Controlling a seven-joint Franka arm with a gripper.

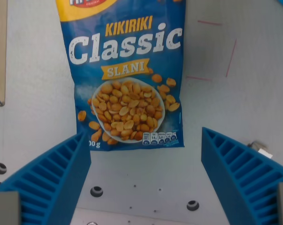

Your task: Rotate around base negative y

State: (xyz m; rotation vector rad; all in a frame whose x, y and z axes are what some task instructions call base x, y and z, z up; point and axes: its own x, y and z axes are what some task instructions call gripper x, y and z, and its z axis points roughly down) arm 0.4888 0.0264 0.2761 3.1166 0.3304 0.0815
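Wrist view shows our gripper [146, 164] with jaws spread wide, nothing between blue ribbed fingers [57, 180]. Step is pure rotation about base axis, so we judge it best done slow, jaws kept apart and clear of table [254, 70]. Peanut bag [127, 75] lies flat just beyond fingertips, roughly centred but nearer left finger; near left corner sits just beside or touching it, we cannot tell. Farther right, red pen marks [228, 56] on table.

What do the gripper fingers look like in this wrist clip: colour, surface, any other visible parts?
The gripper has two bright blue plastic fingers, wedge-shaped, with horizontally ribbed inner faces. Small grey blocks sit at their lower outer corners, at the frame's bottom edge. No cables, markings or arm links are visible in this view.
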